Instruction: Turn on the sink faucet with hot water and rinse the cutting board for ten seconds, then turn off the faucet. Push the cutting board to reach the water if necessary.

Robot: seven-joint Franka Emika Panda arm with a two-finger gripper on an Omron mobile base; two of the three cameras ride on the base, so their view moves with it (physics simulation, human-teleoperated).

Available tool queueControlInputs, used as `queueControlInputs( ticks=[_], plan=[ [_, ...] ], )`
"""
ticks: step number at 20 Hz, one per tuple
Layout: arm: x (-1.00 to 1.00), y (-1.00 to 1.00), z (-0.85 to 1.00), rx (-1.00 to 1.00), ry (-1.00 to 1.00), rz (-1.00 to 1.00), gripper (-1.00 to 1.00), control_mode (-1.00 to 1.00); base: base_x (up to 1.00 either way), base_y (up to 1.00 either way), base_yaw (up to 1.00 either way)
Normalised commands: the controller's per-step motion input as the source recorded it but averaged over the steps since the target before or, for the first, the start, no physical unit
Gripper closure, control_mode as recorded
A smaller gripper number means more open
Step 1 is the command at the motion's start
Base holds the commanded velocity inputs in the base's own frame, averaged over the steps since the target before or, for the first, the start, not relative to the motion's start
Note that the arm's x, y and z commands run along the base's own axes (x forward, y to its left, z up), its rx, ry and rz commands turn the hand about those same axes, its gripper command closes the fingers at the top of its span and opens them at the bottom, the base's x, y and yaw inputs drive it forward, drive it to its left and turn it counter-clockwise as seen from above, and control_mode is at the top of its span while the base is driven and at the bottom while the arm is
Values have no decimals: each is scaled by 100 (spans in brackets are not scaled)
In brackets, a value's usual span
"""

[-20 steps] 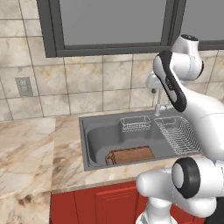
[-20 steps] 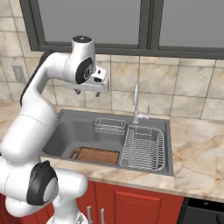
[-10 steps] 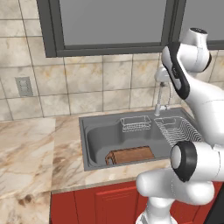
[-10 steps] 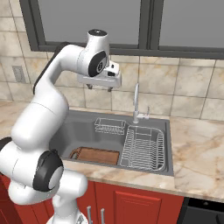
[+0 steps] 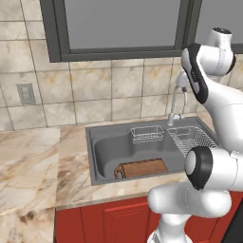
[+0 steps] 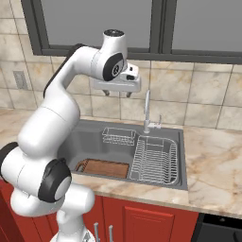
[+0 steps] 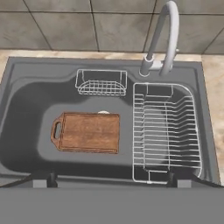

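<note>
Pincer: fingers apart, empty, upper centre | reddish-brown wooden cutting board: flat at lower left of dark grey metal sink, well below pincer | bare basin floor around it; wire dish rack at right.

You can't see the faucet's top in the left base view, where the arm covers it, its handle is too small to read anywhere, and the fingertips show as stubs below the board.
</note>
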Motion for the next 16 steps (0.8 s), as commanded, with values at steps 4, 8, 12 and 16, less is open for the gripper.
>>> queueControlInputs(
  ticks=[4, 8, 12, 16],
  plan=[
    [7, -29, 0, -5, -2, 0, -100, -100, 0, 0, 0],
    [23, -34, -2, -6, 0, 0, -100, -100, 0, 0, 0],
    [32, -28, -17, -6, 0, 0, -100, -100, 0, 0, 0],
    [36, -10, -30, -5, 0, 0, -100, -100, 0, 0, 0]
  ],
)
